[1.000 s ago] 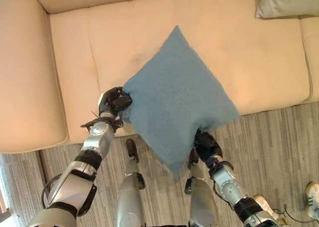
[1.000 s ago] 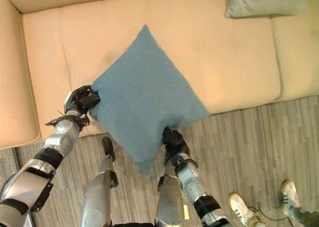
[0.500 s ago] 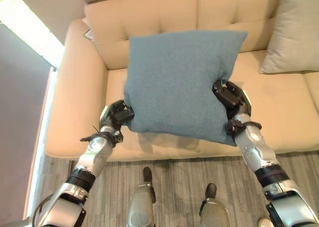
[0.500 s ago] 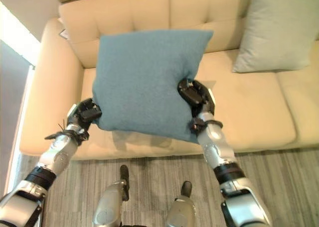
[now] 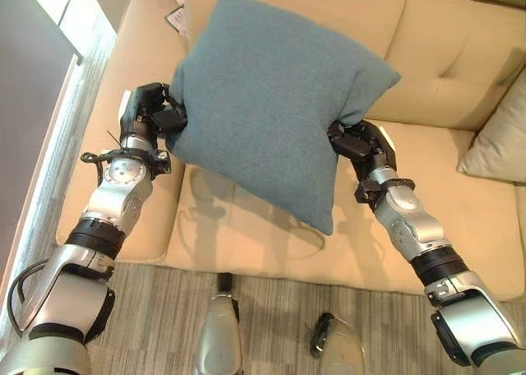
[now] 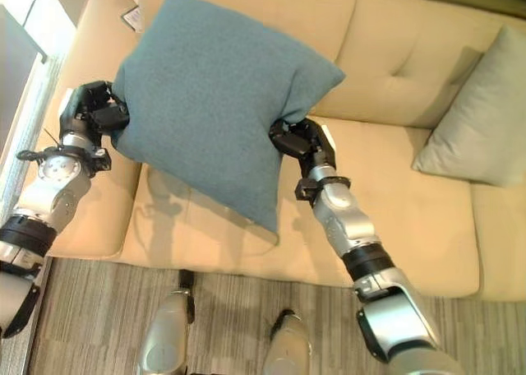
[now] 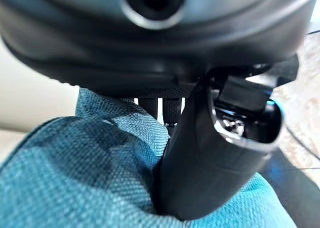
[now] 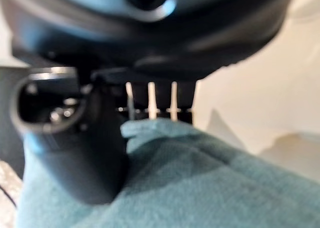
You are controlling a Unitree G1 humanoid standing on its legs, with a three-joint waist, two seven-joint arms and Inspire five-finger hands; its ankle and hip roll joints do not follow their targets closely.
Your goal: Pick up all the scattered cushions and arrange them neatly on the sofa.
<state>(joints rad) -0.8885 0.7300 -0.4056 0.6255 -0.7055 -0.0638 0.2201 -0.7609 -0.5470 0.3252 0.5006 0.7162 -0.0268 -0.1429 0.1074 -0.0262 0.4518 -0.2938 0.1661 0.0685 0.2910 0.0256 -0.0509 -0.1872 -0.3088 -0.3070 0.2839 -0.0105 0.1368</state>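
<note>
— Cushion (image 5: 275, 104) position?
— Blue one, upper middle of the frame, held up in the air over the cream sofa (image 5: 427, 62) seat, tilted with one corner pointing down.
— Who has it?
— Both. Left hand (image 5: 148, 116) pinches the left edge, thumb and fingers (image 7: 210, 153) curled into the fabric. Right hand (image 5: 362, 141) clamps the right edge the same way, fingers (image 8: 75, 153) closed on cloth.
— Anything else?
— Grey cushion (image 6: 477, 120) leaning at the sofa's right side, and striped floor (image 5: 164, 309) along the bottom.
</note>
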